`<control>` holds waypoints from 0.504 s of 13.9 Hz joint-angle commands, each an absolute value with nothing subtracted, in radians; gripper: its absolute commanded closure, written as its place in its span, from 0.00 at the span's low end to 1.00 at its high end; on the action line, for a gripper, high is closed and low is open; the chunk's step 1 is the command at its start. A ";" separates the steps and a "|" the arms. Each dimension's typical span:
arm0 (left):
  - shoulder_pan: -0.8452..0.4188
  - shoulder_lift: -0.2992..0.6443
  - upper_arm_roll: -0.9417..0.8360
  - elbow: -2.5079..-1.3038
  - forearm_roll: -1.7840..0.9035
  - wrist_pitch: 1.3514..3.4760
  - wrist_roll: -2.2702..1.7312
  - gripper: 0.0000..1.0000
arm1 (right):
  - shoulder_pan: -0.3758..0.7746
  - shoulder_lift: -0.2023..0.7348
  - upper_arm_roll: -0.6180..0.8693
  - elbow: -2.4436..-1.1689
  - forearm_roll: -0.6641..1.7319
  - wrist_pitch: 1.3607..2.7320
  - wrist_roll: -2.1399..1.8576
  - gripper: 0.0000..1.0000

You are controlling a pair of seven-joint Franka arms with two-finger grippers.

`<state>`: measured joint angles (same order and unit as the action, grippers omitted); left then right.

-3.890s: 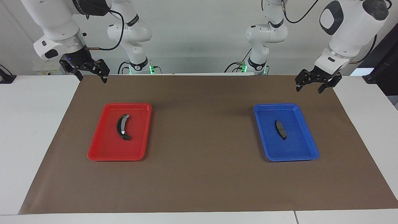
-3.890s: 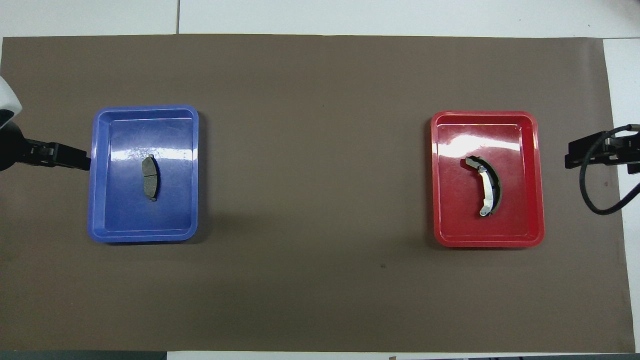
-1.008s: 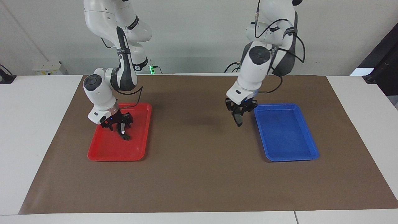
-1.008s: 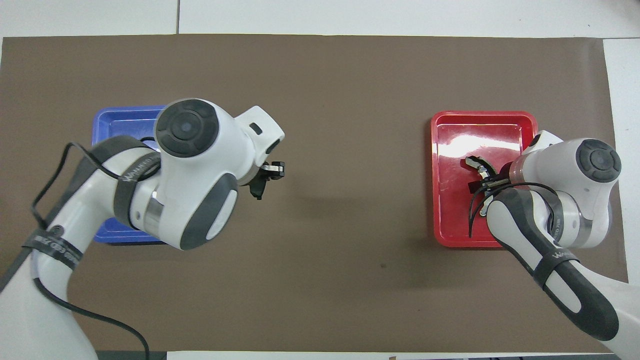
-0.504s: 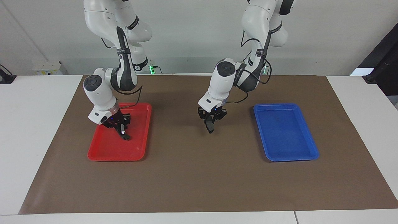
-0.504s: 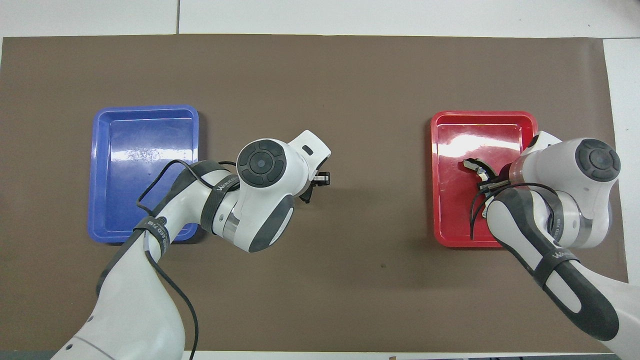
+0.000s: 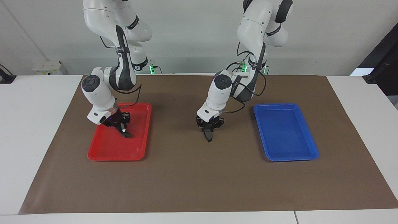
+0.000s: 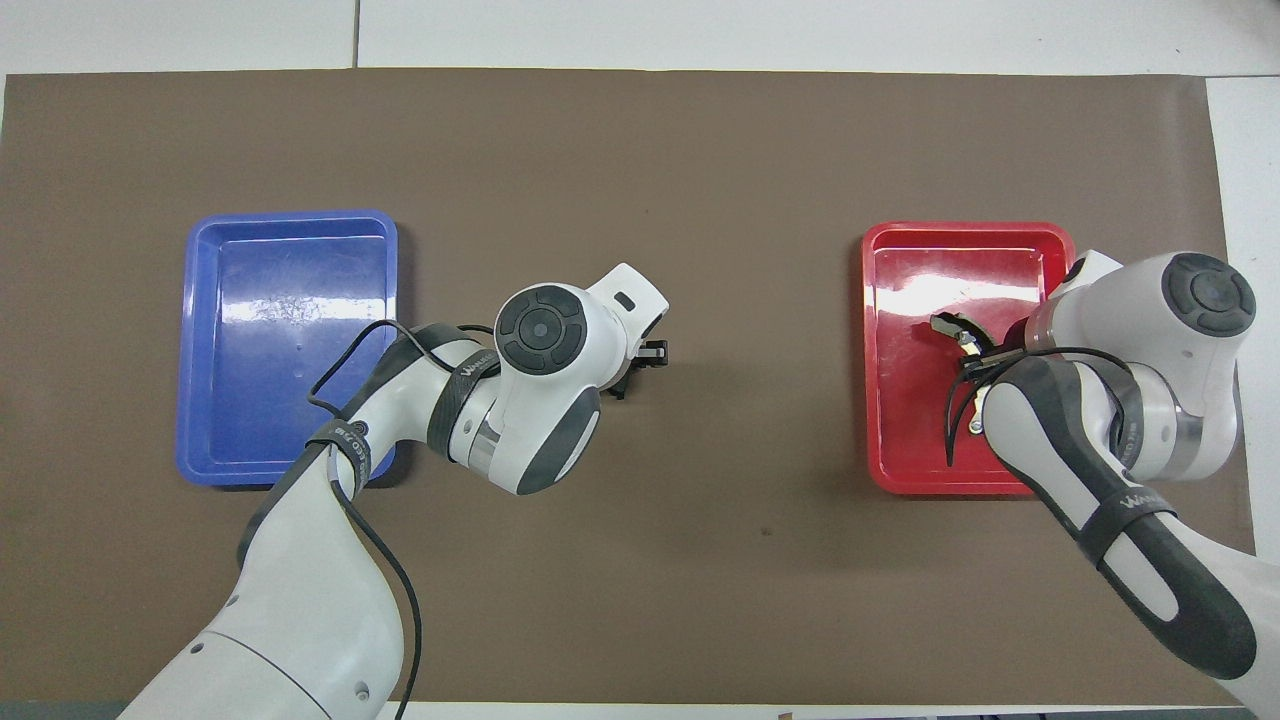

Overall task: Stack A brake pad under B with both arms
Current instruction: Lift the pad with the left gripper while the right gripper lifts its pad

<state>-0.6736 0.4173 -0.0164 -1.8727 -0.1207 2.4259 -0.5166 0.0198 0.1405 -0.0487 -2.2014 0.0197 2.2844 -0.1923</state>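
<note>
Brown mat [image 7: 192,174]: left gripper [image 7: 207,134] is letting go of A brake pad [image 7: 208,136] on it; right gripper [image 7: 122,128] clamps B [image 7: 125,133] in red tray [image 7: 105,152].

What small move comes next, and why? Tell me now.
Probably the left gripper should finish opening and back away from the A brake pad: it rests on the mat's middle, while the right gripper is shut on B in the red tray, and B goes on top.

flat matte brown table mat [image 7: 199,183] | glossy red plastic tray [image 7: 107,154] | glossy blue plastic tray [image 7: 289,146] | white arms with dark grey bands [image 7: 217,90]
</note>
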 commanded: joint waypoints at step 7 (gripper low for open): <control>-0.455 0.134 0.009 -1.818 -0.130 1.916 -0.308 0.00 | 0.251 0.143 -0.038 -1.997 0.034 2.130 0.234 1.00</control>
